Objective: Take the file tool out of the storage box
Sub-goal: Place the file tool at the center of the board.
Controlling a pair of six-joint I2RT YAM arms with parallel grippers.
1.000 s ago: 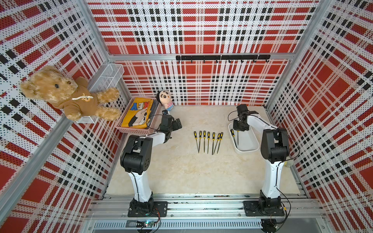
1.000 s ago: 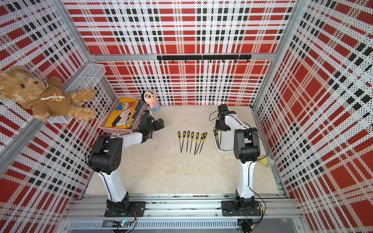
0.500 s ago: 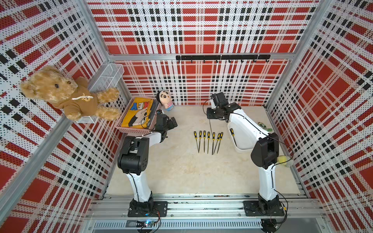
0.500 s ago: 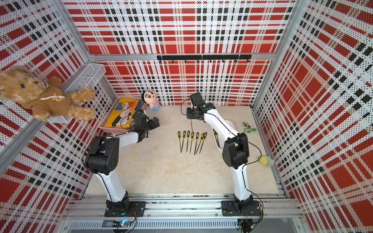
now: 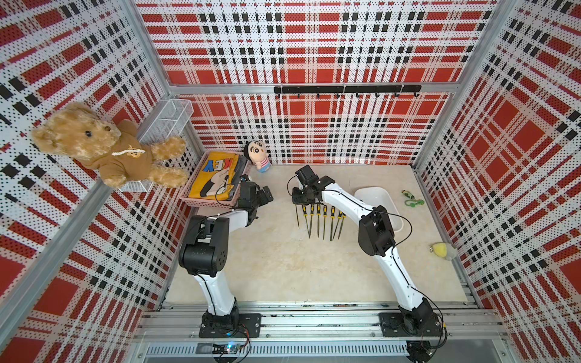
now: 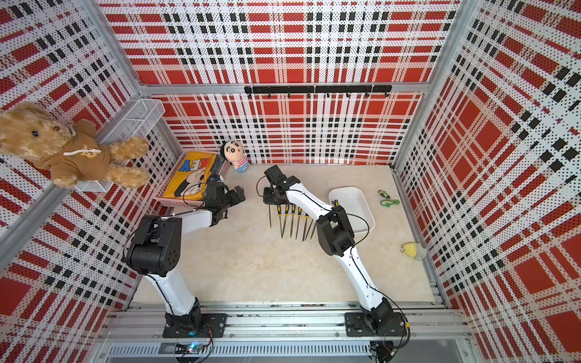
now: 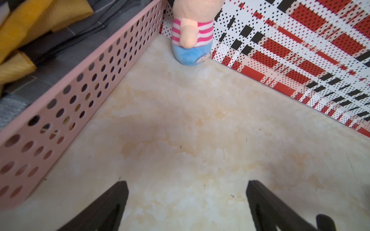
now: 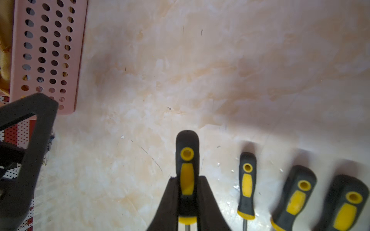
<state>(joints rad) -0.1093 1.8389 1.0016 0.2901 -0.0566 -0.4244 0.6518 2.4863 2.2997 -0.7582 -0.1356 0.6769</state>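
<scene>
The storage box (image 5: pixel 382 196) is a white tub on the right of the table; black-and-yellow handles (image 6: pixel 334 203) show at its left wall beside my right arm. My right gripper (image 8: pixel 187 178) is shut on the black-and-yellow handle of a file tool (image 8: pixel 187 158), whose thin shaft (image 5: pixel 297 217) points toward the table's front. The held file hangs at the left end of a row of several files (image 5: pixel 323 220) lying on the table, well left of the tub. My left gripper (image 7: pixel 187 183) is open and empty over bare table by the pink basket.
A pink perforated basket (image 5: pixel 213 201) with a yellow cloth stands at the back left, with a small doll (image 5: pixel 259 157) beside it. A green clip (image 5: pixel 412 201) and a yellow plush (image 5: pixel 441 250) lie along the right wall. A teddy bear (image 5: pixel 103 147) and a wire basket (image 5: pixel 166 121) hang on the left wall.
My right arm has swung left from over the white tub, carrying the file, and has come down at the left end of the row. The left arm has barely moved.
</scene>
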